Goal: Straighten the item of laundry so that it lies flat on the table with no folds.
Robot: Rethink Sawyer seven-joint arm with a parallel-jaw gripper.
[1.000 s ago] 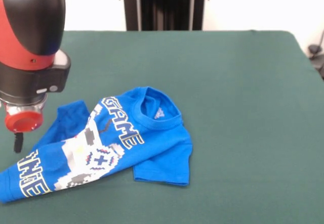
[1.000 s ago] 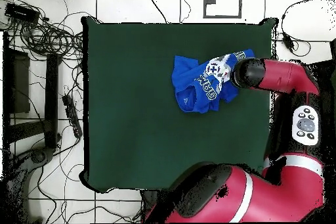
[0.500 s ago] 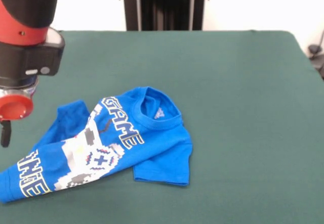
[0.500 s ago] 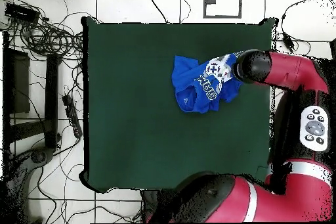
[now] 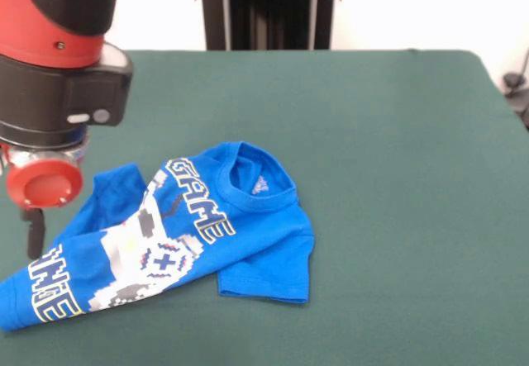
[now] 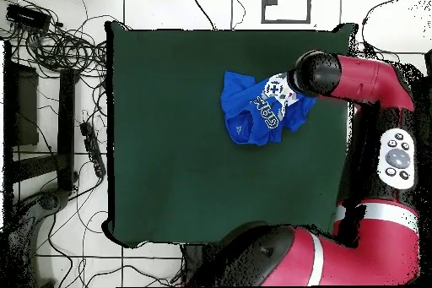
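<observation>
Felt-green table, crumpled blue T-shirt

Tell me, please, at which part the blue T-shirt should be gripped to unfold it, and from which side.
Probably the hem end of the T-shirt, at the front view's lower left, coming straight down from above. The body is folded into a long band there, with a sleeve doubled over, and the gripper is already above that end.

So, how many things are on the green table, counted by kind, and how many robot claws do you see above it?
T-shirt: 1, blue, crumpled on the table
Claw: 1, above the shirt's edge
Total: 2
</observation>
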